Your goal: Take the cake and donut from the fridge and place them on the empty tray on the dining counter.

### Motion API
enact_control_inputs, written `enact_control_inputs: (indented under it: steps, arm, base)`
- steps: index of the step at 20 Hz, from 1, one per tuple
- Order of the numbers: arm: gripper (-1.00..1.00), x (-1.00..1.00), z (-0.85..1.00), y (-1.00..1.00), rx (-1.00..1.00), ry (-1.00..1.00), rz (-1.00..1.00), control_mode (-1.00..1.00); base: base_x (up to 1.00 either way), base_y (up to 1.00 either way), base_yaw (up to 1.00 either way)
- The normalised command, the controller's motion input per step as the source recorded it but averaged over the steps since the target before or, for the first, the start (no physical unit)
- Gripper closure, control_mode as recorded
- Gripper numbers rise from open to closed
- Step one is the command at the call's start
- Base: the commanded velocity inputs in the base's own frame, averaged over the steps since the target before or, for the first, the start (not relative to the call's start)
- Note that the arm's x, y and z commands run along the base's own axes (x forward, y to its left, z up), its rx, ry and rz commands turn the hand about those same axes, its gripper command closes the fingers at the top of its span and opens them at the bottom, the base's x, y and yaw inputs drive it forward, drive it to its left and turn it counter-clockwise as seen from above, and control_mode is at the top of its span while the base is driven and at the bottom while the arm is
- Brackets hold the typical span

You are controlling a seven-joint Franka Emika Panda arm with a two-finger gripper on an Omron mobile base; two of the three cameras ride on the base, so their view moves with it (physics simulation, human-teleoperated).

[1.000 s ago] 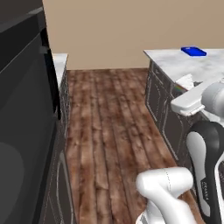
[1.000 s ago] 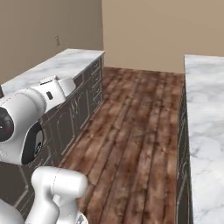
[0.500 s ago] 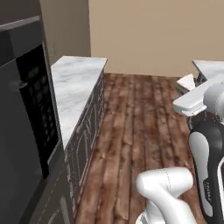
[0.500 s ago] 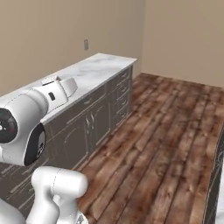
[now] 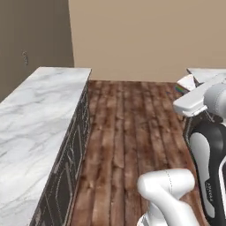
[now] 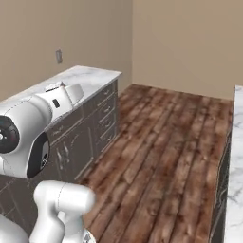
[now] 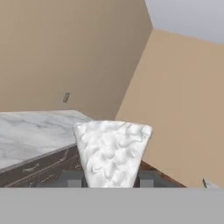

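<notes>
My gripper (image 7: 110,179) is shut on the cake (image 7: 113,153), a wedge whose white frosted face points at the hand camera, with a dark fingertip on each side. In the left base view the cake (image 5: 185,83) juts out beyond the white hand at the right, its rainbow edge showing. A corner of the dining counter (image 5: 207,73) lies just behind it. The donut, the fridge and the tray are out of view.
A long marble wall counter (image 5: 39,110) over grey cabinets (image 6: 90,137) runs along the left, also ahead of the hand (image 7: 30,131). Wooden floor (image 5: 128,128) stretches to a beige wall. Another marble edge (image 6: 236,166) borders the right.
The base has turned, so both base views swung: the dark appliance and the blue tray slid out of the picture and the wall counter came in. The gripper still holds the cake.
</notes>
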Motion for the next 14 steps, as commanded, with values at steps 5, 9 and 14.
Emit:
enact_control_inputs:
  steps: [5,9,14]
  arm:
    - [1.00,0.00,0.00,0.00,0.00,0.00,0.00,1.00]
    - [1.00,0.00,0.00,0.00,0.00,0.00,0.00,1.00]
    - [1.00,0.00,0.00,0.00,0.00,0.00,0.00,1.00]
  base:
    - [1.00,-0.31,-0.46]
    - [1.00,-0.14,-0.53]
    - [1.00,-0.10,-0.44]
